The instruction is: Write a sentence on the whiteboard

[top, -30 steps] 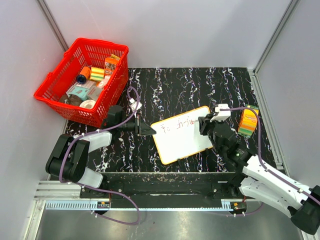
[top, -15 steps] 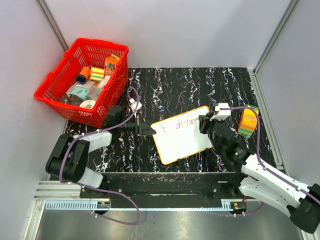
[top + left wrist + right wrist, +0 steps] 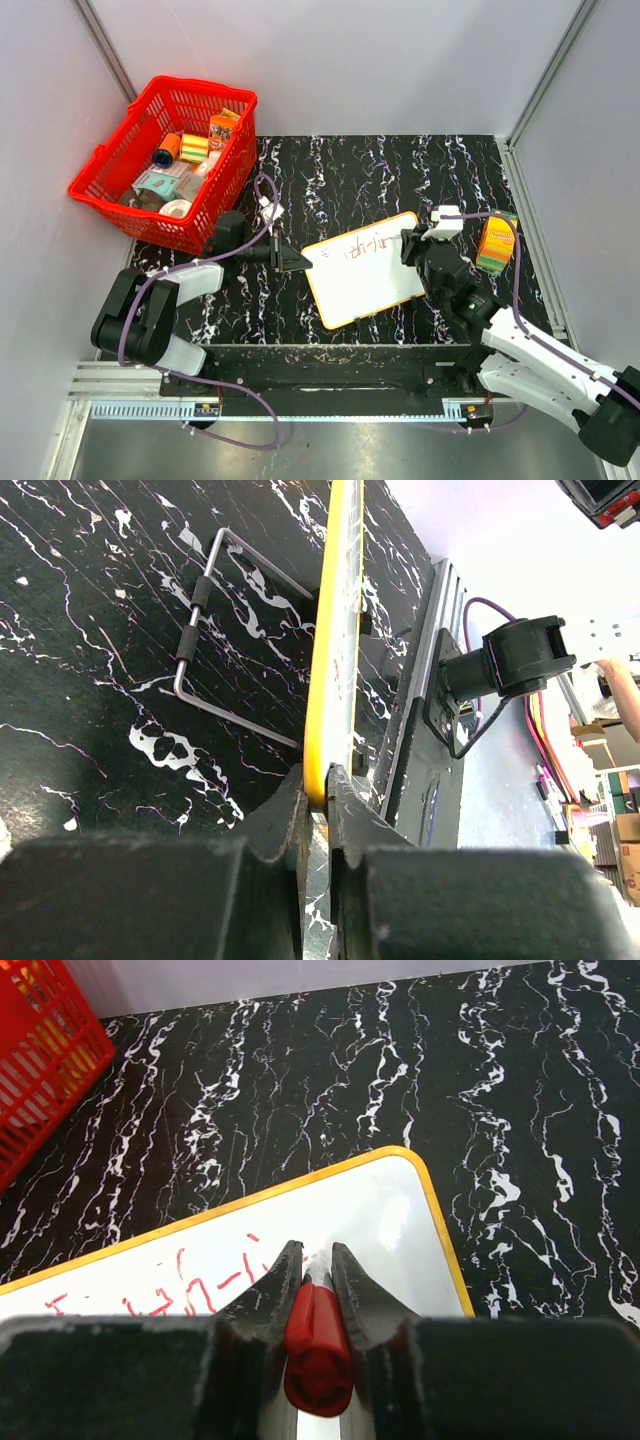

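The whiteboard [image 3: 362, 272] stands at a slant on the black marbled table, white with an orange-yellow rim. One line of red lettering, the sentence [image 3: 355, 249], runs along its far part; it also shows in the right wrist view [image 3: 170, 1285]. My left gripper [image 3: 297, 262] is shut on the board's left edge; the left wrist view shows the rim [image 3: 330, 640] edge-on between its jaws. My right gripper [image 3: 410, 247] is shut on a red marker [image 3: 316, 1345], tip on the board [image 3: 390, 1220] at the right end of the lettering.
A red basket [image 3: 165, 160] with several small items stands at the back left. An orange and green carton [image 3: 497, 242] stands right of the right arm. A metal wire stand [image 3: 215, 640] shows under the board in the left wrist view.
My right gripper has moved the marker a little to the right along the board, and the red lettering has grown longer. The left arm and the board have not moved.
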